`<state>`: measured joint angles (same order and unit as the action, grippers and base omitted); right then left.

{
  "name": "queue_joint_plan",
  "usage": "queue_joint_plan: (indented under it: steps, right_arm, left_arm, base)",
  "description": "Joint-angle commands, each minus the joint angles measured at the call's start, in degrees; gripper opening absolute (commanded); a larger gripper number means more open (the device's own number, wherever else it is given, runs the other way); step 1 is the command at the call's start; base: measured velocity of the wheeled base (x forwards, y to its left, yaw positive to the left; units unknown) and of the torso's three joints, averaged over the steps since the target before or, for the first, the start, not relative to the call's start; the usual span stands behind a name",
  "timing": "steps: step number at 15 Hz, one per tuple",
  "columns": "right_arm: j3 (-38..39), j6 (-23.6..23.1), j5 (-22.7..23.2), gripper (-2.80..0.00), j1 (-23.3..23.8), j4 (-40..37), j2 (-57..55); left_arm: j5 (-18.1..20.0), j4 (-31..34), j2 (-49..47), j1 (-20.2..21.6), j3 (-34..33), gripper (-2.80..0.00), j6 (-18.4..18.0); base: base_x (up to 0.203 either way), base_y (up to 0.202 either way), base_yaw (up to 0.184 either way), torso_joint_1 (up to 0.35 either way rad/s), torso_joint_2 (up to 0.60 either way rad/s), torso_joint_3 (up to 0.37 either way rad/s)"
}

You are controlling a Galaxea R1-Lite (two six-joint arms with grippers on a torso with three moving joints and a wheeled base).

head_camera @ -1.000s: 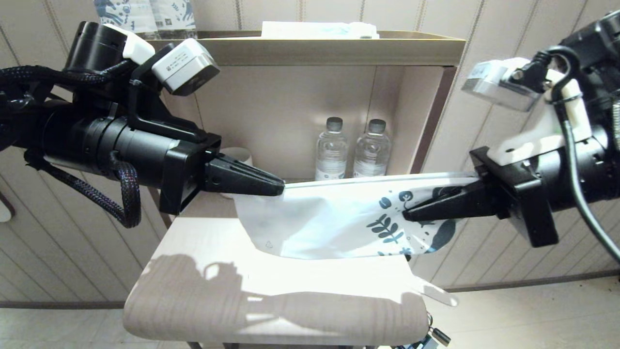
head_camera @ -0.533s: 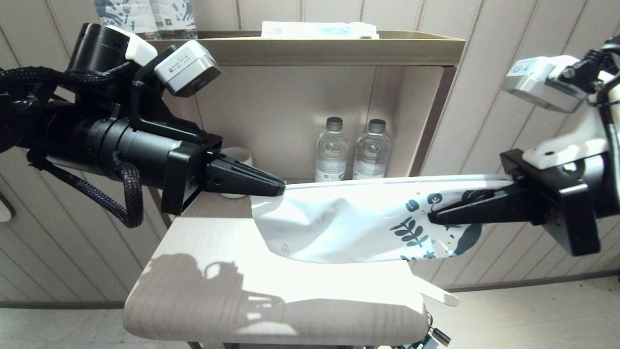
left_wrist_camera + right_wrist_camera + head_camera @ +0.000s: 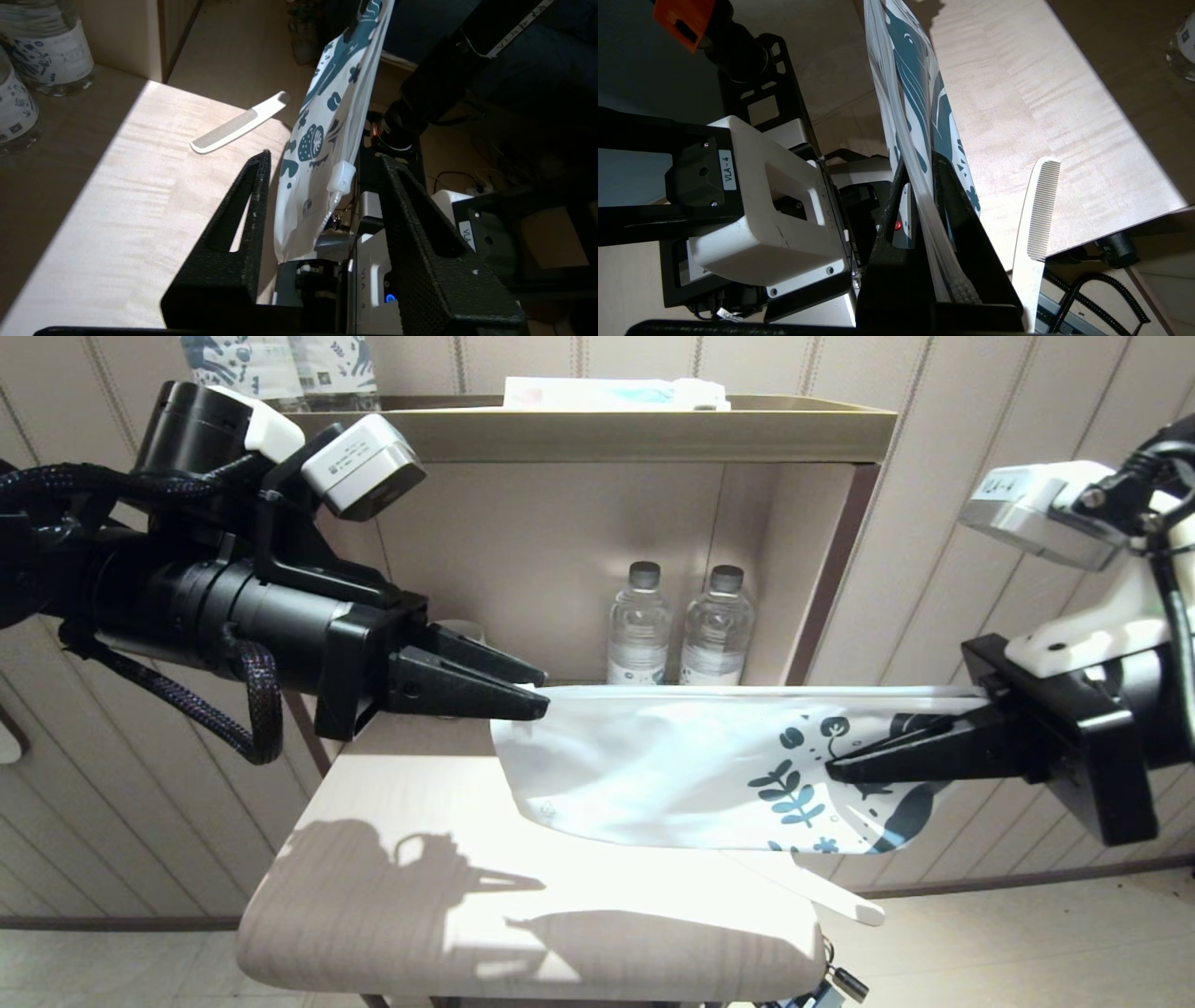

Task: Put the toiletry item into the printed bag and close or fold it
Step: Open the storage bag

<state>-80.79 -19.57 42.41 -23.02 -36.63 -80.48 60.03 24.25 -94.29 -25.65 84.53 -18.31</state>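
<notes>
**Two arms, one bag in the air, comb not yet inside**

Two black grippers face each other above the pale wood-grain tabletop [image 3: 392,803], with the flat white plastic printed bag [image 3: 653,770] hanging between them, clear of the wood. The right gripper [image 3: 833,769] has its jaws clenched on the bag's dark blue-teal leaf-print end, close under the strip along the top edge; in the right wrist view the film runs straight between the closed jaws. The left gripper [image 3: 541,695] sits at the bag's plain white end with its jaws released: in the left wrist view they stand wide apart, the bag's edge [image 3: 322,186] hanging between them and touching neither. So the bag hangs from the right grip alone, probably so the left arm is free to regrip the mouth or fetch the item.

Below and just outside the right jaws lies the toiletry item, a slim white plastic comb [image 3: 822,891], flat at the tabletop's corner with its rounded handle past the edge. It is outside the bag, so the loading step is undone.

Two clear water bottles [image 3: 677,630] stand on the shelf beyond the jaws.
</notes>
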Motion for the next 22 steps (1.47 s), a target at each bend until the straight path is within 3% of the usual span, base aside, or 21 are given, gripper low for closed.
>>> queue_joint_plan:
  steps: [1,7,12,13,22]
  right_arm:
    - [-0.28,-0.46,0.33,-2.80,-0.01,-0.19,-0.20]
    - [-2.70,-0.39,2.70,-2.80,-0.36,-0.19,-0.97]
    - [-2.63,-0.39,4.24,-2.80,-1.24,-0.19,-2.51]
    - [-2.80,-0.39,4.26,-2.80,-1.27,-0.19,-2.69]
    - [-4.84,-0.30,4.11,-2.80,-2.21,-0.19,-4.69]
  left_arm:
    - [0.45,0.10,0.77,-0.01,-1.01,0.00,-0.47]
    - [2.62,0.27,0.86,-0.01,-4.81,0.00,-3.78]
    - [2.64,0.27,-0.72,-0.72,-4.56,0.00,-4.01]
    - [2.64,0.27,-0.63,-0.81,-4.69,-2.80,-4.10]
    - [2.48,0.36,-0.55,-0.89,-4.83,-2.80,-4.98]
  base:
    - [0.000,0.000,0.000,0.000,0.00,0.000]
    - [0.000,0.000,0.000,0.000,0.00,0.000]
    - [0.000,0.000,0.000,0.000,0.00,0.000]
    - [0.000,0.000,0.000,0.000,0.00,0.000]
    - [0.000,0.000,0.000,0.000,0.00,0.000]
